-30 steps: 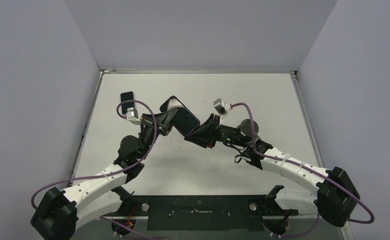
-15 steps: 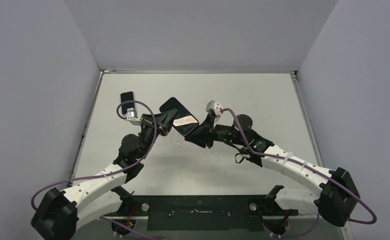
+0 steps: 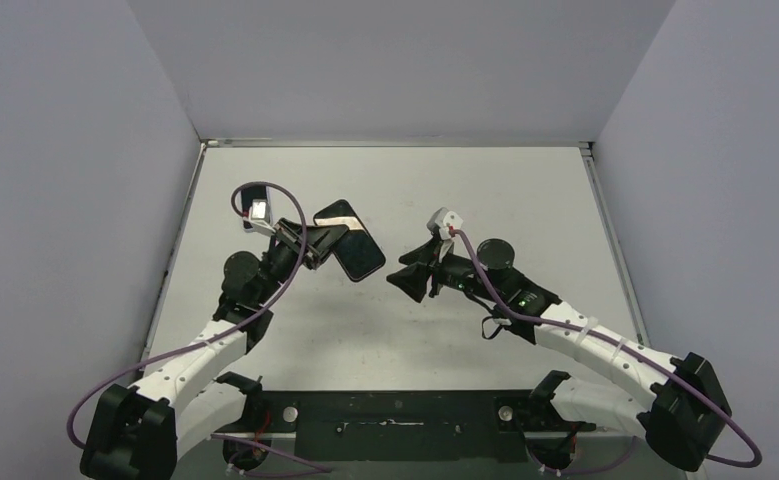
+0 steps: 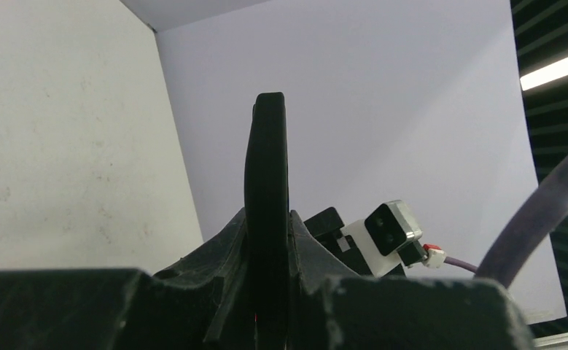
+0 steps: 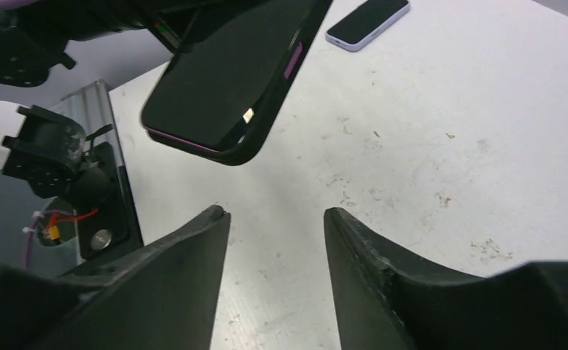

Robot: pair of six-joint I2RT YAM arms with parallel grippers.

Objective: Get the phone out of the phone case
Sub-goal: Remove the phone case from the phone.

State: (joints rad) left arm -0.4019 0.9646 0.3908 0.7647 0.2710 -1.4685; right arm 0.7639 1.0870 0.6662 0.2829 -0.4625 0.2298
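Jaws, left: those of the left gripper [image 3: 322,241] are clamped on the phone case [image 3: 350,240]; in the left wrist view the case [image 4: 266,160] stands edge-on between the two fingers.
Jaws, right: those of the right gripper [image 3: 403,281] are spread apart with nothing between them; in the right wrist view only bare table shows in the gap [image 5: 275,219].
Phone case: black, held above the table left of centre, its open face tilted toward the right gripper, from which it is apart.
Phone: its dark screen [image 5: 215,87] sits inside the case rim [image 5: 266,127], with a thin purple edge showing along the near side.
Second phone: a smaller handset [image 5: 368,20] with a pale edge lies flat, screen up, at the far left of the table.
Surface: a white table [image 3: 525,200], matt, with small scuffs and dark specks visible in the right wrist view.
Room: plain pale grey walls close the far side [image 3: 395,70], the left [image 3: 65,180] and the right [image 3: 705,150].
Mounting: a black base plate [image 3: 395,425] spans the near edge between the two arms.
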